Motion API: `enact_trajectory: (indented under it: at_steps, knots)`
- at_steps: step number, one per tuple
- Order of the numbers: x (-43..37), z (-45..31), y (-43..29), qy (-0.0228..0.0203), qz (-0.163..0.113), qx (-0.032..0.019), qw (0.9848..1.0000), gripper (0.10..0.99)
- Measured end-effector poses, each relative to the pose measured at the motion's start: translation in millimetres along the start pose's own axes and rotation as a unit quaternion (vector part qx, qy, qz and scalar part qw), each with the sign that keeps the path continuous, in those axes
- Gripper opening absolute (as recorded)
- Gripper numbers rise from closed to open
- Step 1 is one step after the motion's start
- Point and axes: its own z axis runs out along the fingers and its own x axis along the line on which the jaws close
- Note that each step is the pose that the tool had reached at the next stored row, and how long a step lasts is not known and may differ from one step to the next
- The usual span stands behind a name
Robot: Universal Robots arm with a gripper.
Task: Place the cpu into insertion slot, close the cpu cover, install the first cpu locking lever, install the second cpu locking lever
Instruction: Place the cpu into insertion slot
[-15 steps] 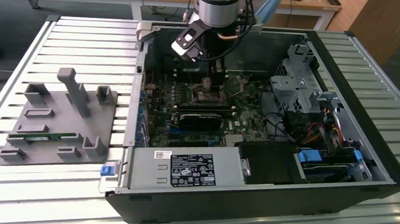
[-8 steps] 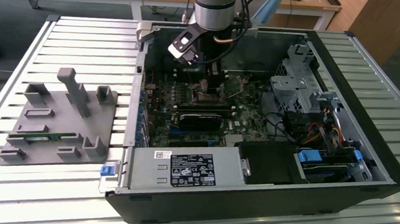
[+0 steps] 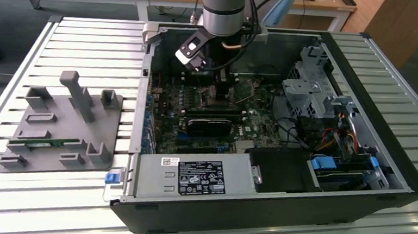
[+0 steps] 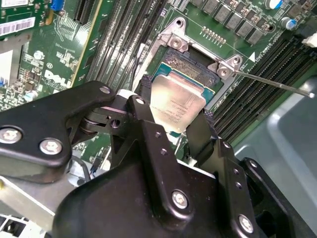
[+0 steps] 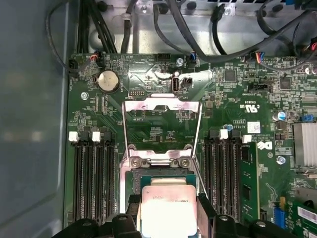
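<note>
My gripper is shut on the cpu, a flat silver-grey square chip held by two opposite edges between black fingers. The chip hangs low over the insertion slot, whose dark centre and metal rim show just beyond it; whether they touch I cannot tell. In the first wrist view the cpu sits between the fingertips of the gripper, over the slot. The cpu cover, a thin silver frame, lies swung open past its hinge. A thin locking lever sticks out beside the slot. The gripper reaches down into the open case.
Long memory slots flank the socket on both sides. Cables run along the case wall beyond the board. A power supply and drive cage crowd the case. A grey fixture lies at the exterior view's left.
</note>
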Motion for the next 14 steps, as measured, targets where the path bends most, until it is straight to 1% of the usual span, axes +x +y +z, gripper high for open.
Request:
enact_trajectory:
  at_steps: [7,14]
  knots:
    - [0.4,6.2,-0.6,0.0003,0.0,0.0,1.0,0.533]
    - [0.5,9.9,-1.8,0.0002,0.0,0.0,1.0,0.533]
